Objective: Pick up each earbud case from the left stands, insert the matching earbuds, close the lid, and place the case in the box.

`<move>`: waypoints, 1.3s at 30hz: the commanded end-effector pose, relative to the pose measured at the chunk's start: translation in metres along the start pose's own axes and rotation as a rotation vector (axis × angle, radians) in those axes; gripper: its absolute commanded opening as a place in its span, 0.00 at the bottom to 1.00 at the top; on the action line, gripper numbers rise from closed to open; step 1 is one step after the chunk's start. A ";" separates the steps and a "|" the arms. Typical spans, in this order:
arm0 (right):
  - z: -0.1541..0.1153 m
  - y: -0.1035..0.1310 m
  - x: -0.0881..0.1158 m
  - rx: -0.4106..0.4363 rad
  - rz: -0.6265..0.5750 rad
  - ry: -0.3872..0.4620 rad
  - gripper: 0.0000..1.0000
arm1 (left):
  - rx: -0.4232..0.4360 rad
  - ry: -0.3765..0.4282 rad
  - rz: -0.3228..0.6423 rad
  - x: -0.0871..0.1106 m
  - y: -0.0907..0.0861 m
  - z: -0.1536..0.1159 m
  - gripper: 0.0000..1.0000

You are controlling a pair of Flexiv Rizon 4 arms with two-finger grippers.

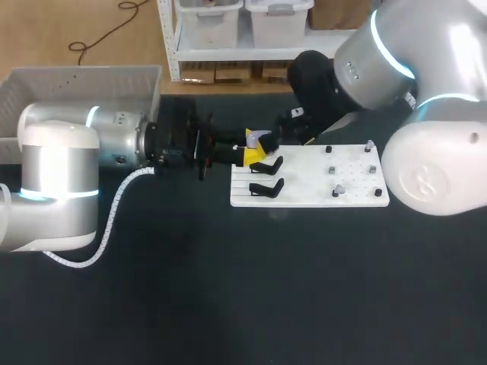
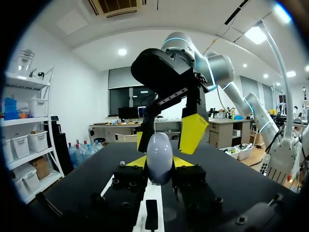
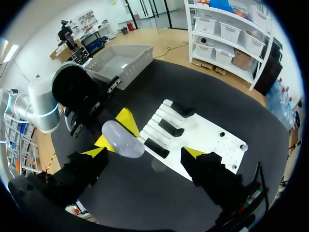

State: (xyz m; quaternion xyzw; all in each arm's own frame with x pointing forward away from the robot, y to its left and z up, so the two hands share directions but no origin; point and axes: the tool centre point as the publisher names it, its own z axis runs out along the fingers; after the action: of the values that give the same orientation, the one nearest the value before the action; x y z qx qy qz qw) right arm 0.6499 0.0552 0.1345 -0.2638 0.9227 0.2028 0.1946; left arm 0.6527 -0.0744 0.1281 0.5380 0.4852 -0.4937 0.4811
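There was one pale case (image 3: 122,139), one white board (image 1: 304,179) and one grey box (image 1: 84,74), at the table's ten o'clock in the head view. Three black stands (image 3: 171,128) lined the board's nine o'clock side. Six small pegs (image 1: 332,170) dotted its three o'clock half.

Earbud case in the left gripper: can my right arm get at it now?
Probably yes: the right gripper hangs open and empty close by the earbud case, nothing between; the left gripper clasps only one end.

no readable text, labels or numbers
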 end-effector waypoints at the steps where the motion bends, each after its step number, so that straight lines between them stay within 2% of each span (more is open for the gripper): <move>1: -0.001 -0.003 -0.002 0.011 0.006 -0.006 1.00 | -0.004 -0.002 0.003 0.001 -0.001 0.000 0.00; 8: -0.011 -0.014 -0.007 0.041 0.038 -0.061 1.00 | -0.004 -0.002 0.003 0.001 -0.001 0.000 0.00; 15: -0.042 -0.014 -0.018 0.067 0.004 -0.150 1.00 | -0.004 -0.002 0.003 0.001 -0.001 0.000 0.00; 19: -0.058 -0.023 -0.021 0.135 -0.034 -0.156 1.00 | -0.002 0.004 0.020 0.001 -0.003 0.000 0.00; 26: -0.069 -0.055 -0.013 0.281 -0.046 -0.089 1.00 | -0.005 0.008 0.032 0.003 -0.003 -0.001 0.00; 29: -0.069 -0.071 -0.006 0.296 -0.041 -0.052 1.00 | -0.009 0.010 0.033 0.003 -0.003 -0.002 0.00; 39: -0.058 -0.143 0.023 0.429 -0.019 0.137 1.00 | -0.009 0.010 0.033 0.003 -0.003 -0.002 0.00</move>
State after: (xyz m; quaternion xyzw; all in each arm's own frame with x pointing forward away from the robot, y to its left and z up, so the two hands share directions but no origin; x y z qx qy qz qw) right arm 0.6879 -0.0931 0.1399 -0.2378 0.9517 -0.0112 0.1940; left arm 0.6514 -0.0726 0.1257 0.5474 0.4800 -0.4826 0.4869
